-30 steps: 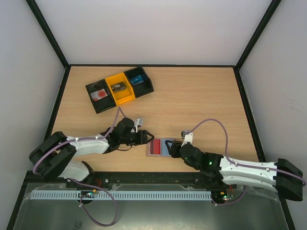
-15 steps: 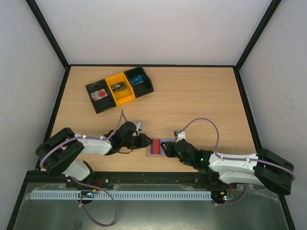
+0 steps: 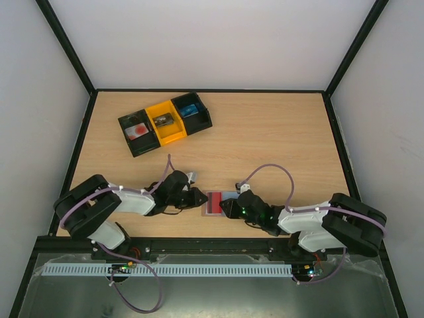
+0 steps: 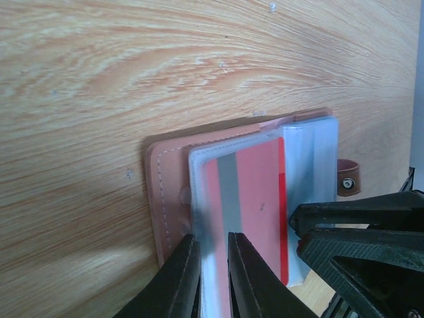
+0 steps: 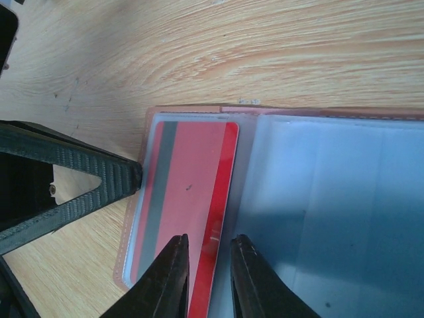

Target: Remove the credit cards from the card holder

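wooden worktop: left gripper should pin the card holder flat while right gripper slides the red card out; both narrow, grip unclear.

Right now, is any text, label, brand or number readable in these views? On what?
None can be read in any view.
red card: grey stripe only, no print showing.
card holder: no brand or stamp visible.
bins: the items inside are too small to read.
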{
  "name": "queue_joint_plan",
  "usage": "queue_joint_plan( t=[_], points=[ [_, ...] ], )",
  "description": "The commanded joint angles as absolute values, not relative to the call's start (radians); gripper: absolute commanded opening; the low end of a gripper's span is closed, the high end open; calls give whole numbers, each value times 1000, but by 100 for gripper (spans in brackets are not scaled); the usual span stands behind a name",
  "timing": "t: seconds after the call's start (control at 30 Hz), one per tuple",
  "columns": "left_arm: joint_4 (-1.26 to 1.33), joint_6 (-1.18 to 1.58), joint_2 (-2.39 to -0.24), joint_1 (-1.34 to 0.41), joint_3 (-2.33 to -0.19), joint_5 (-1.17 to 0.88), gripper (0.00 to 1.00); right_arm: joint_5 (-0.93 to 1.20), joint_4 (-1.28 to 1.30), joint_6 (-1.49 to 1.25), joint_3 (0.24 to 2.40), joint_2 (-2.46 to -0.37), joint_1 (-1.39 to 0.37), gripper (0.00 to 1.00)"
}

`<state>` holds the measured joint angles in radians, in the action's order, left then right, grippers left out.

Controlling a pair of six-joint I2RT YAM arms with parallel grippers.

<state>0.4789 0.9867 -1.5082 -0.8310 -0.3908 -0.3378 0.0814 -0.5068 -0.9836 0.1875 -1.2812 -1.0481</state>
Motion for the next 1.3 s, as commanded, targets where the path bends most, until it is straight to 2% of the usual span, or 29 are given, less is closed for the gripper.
queue_joint_plan(
  t=[0.0,0.53,0.63,0.9,1.1,1.27],
  points=[
    [499,970,-1532,-837,-378,-329,15,102,-546,-985,181,-1294,-1037,19],
    [479,953,-1537,-837,-382,-308,5,113,-580,-1008,170,-1328,-1019,14],
    [483,959,-1530,-837,-383,-320,6,120,-589,-1011,169,-1337,-1016,13],
    [433,974,-1429,-837,-413,-322,17,121,-594,-1016,164,-1343,-1011,13],
    [467,991,-1440,-837,-402,-346,17,125,-598,-1019,166,-1355,-1009,13],
    [580,1019,-1511,-838,-373,-396,11,127,-599,-1019,165,-1355,-1008,13]
  ],
)
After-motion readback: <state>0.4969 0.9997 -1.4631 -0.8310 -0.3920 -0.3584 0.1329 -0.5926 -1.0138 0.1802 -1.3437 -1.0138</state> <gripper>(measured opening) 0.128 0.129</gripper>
